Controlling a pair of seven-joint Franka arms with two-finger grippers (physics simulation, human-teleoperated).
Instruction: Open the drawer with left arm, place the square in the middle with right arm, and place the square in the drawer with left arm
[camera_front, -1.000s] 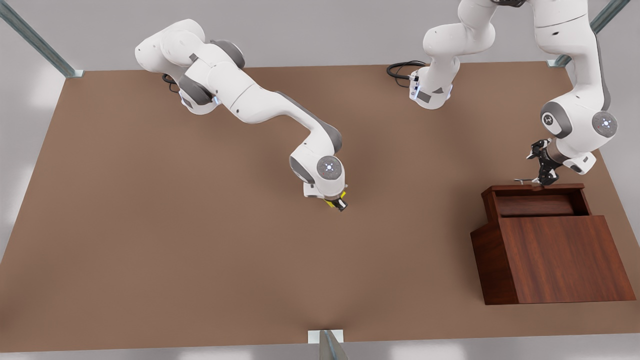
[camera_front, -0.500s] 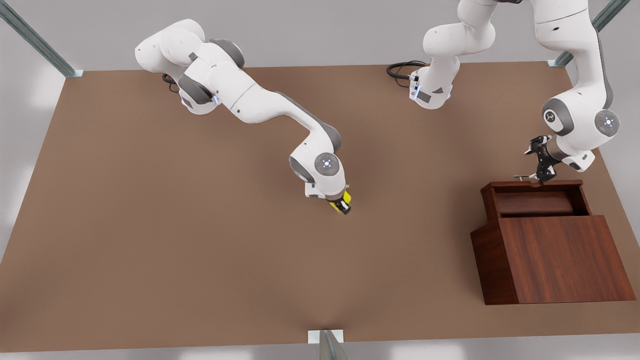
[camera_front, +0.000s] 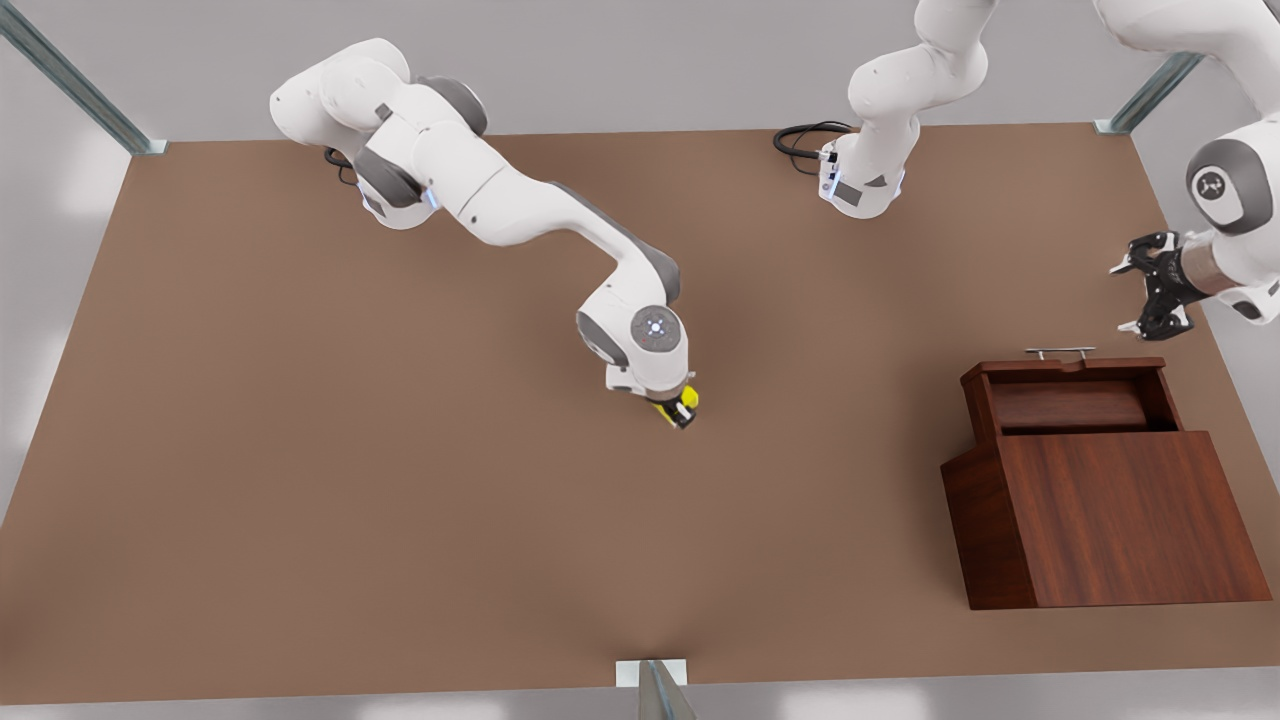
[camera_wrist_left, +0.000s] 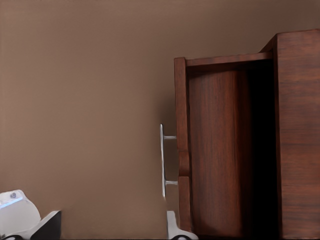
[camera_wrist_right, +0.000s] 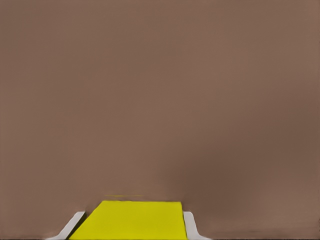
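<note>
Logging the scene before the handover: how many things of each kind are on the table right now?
White jointed robot arms: 2, right pincer, left pincer
Small bright yellow cube: 1
Dark reddish-brown wooden cabinet with open drawer: 1
Total: 4

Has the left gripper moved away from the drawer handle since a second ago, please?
Yes. The left gripper has pulled off the handle, up and toward the front view's right; fingers open.
</note>
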